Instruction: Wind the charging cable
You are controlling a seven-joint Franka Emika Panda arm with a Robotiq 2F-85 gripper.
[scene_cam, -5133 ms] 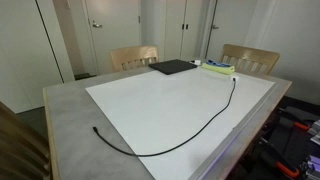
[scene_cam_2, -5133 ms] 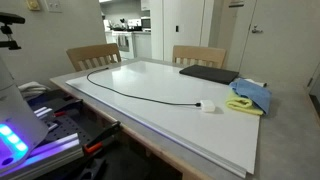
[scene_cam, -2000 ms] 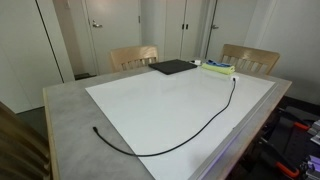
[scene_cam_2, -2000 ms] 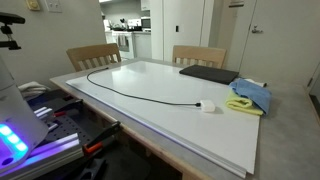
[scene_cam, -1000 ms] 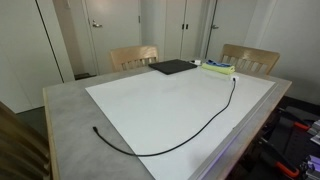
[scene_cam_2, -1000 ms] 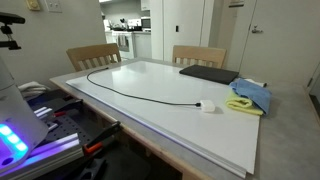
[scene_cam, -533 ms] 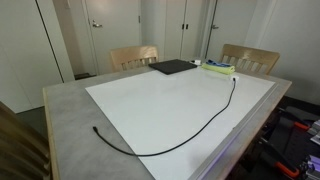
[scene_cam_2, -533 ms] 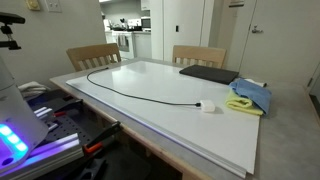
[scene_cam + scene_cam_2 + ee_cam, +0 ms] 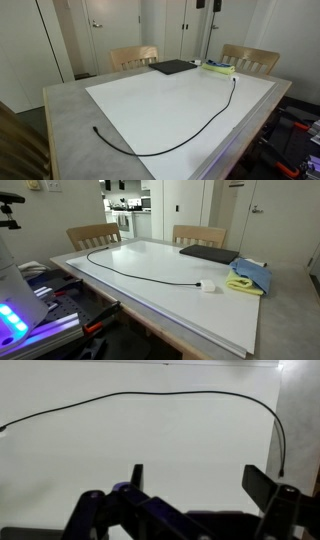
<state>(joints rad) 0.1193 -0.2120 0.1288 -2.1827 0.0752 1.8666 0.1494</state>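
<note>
Wrist view: the gripper (image 9: pixel 200 482) stands wide apart, with nothing between its dark, blocky fingers (image 9: pixel 266 486); it hangs over a smooth matte white board (image 9: pixel 150 440). The charging cable (image 9: pixel 160 393), a thin, flexible black cord, lies loose and unwound on that board. It sweeps in one long shallow arc across the upper part of the view, then bends down along the board's right edge.

In both exterior views the same cord (image 9: pixel 150 155) lies flat on the white board (image 9: pixel 180 100), stretched out in an open curve from one side of the sheet to the other. In an exterior view its near end carries a small white plug block (image 9: pixel 208 286), which rests on the board just beside a crumpled blue and yellow cloth (image 9: pixel 250 275).

A flat black rectangular pad (image 9: pixel 172 67) with a dull surface lies at the board's far edge, apart from the cord. The board rests on a grey table (image 9: pixel 65 120) with a mottled, stone-like top. Two pale wooden chairs (image 9: pixel 133 56) with curved backrests stand at its far side.
</note>
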